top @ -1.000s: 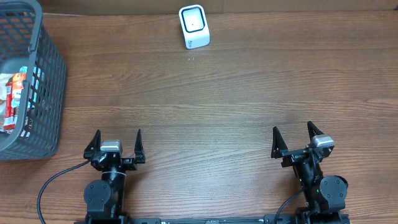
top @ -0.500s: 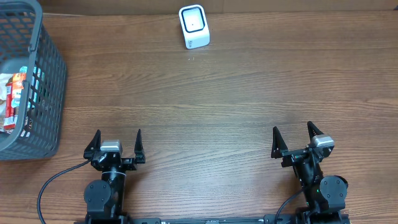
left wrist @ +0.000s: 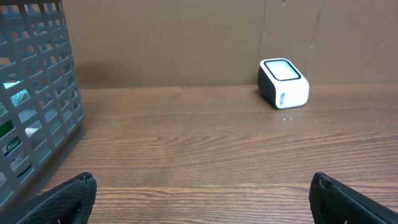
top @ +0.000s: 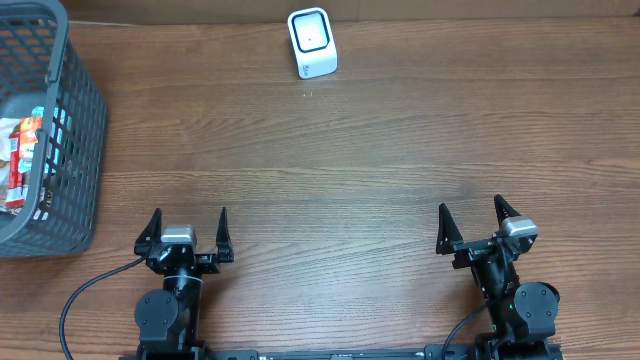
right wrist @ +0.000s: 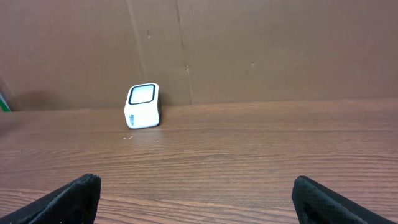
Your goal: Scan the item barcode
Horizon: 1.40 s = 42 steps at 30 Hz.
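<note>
A white barcode scanner with a pale, dark-rimmed window stands at the table's far edge; it also shows in the left wrist view as scanner and in the right wrist view as scanner. Packaged items, red and white, lie inside the grey basket at the far left. My left gripper rests at the near edge, open and empty. My right gripper sits at the near right, open too, nothing between its fingers. Both are far from the items and the scanner.
The basket's grey mesh wall fills the left of the left wrist view. A brown cardboard wall runs behind the table. Bare wood lies between the grippers and the scanner.
</note>
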Each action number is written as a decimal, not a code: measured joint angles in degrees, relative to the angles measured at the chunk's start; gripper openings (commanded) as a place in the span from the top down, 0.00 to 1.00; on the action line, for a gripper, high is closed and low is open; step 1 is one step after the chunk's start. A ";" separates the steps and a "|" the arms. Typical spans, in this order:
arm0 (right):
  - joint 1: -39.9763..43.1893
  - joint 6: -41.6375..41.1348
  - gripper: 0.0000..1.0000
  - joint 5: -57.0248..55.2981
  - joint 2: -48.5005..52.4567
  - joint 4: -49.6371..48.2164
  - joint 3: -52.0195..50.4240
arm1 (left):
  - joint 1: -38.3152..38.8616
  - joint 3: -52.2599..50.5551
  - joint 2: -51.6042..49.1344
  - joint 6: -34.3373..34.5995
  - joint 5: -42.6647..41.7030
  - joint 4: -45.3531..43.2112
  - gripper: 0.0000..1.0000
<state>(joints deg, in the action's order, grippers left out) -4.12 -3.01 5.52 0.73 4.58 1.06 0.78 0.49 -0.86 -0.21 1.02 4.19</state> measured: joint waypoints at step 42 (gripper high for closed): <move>0.02 -0.04 0.00 0.00 0.00 0.02 0.00 | 0.00 86.01 -29.59 -18.25 8.70 12.20 0.00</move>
<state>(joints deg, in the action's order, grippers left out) -4.10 -3.05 5.52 0.73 4.60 1.06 0.78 86.50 -30.46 -18.46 9.72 16.38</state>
